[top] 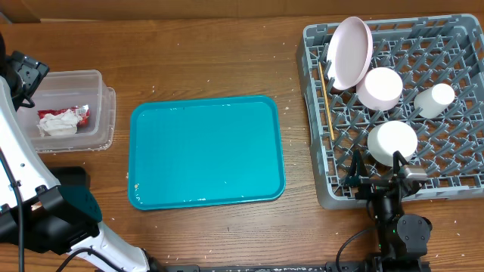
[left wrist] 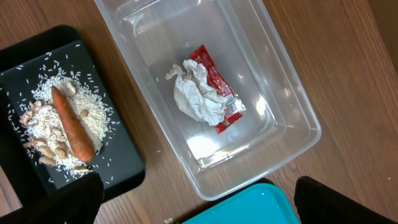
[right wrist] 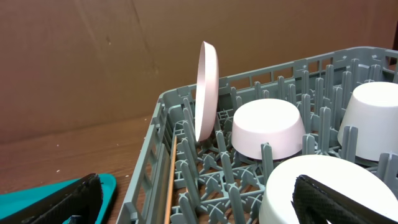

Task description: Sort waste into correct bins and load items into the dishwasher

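Note:
The clear tub holds the crumpled white napkin and the red wrapper; it also shows in the overhead view. The black tray carries the orange carrot stick and beige scraps on rice. My left gripper hangs open and empty above the tub's near corner. The grey rack holds the upright plate, two upturned bowls, the cup and the chopsticks. My right gripper is open and empty over the rack's front edge, by the near bowl.
The teal serving tray lies between tub and rack, and its corner shows under the left gripper. A brown cardboard wall stands behind the rack. Rice grains lie scattered on the wooden table.

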Robot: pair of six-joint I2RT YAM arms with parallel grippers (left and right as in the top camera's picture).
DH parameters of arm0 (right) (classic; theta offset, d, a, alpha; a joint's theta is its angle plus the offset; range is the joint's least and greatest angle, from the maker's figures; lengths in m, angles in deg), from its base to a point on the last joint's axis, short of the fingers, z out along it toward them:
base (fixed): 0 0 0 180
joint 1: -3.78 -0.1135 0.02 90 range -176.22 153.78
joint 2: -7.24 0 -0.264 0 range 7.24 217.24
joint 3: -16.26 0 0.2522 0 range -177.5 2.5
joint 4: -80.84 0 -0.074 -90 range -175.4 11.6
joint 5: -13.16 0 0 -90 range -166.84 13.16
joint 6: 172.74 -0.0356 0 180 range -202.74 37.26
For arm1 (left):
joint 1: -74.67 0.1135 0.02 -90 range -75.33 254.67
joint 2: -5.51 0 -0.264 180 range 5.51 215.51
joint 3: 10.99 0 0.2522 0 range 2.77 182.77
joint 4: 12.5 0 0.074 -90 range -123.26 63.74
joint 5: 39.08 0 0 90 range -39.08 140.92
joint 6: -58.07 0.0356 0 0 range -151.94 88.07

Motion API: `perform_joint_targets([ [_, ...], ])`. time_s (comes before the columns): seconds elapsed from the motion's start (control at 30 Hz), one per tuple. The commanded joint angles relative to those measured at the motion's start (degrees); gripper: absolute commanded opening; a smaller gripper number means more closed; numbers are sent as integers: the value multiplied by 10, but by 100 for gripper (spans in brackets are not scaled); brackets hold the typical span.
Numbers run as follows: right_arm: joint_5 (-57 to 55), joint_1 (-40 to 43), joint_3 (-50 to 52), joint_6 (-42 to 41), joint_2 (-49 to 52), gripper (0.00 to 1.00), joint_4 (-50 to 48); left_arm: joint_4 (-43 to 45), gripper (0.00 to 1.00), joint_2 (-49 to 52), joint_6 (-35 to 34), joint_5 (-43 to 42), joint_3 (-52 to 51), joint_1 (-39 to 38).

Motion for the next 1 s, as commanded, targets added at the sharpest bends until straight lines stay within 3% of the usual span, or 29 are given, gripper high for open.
perform_joint_targets([
  [0.0, 3, -3, 6, 4, -7, 100, -3, 1, 100, 5, -9, 2, 1, -5],
  [0.97, 3, -3, 6, 4, -7, 100, -3, 1, 100, 3, -9, 2, 1, -9],
])
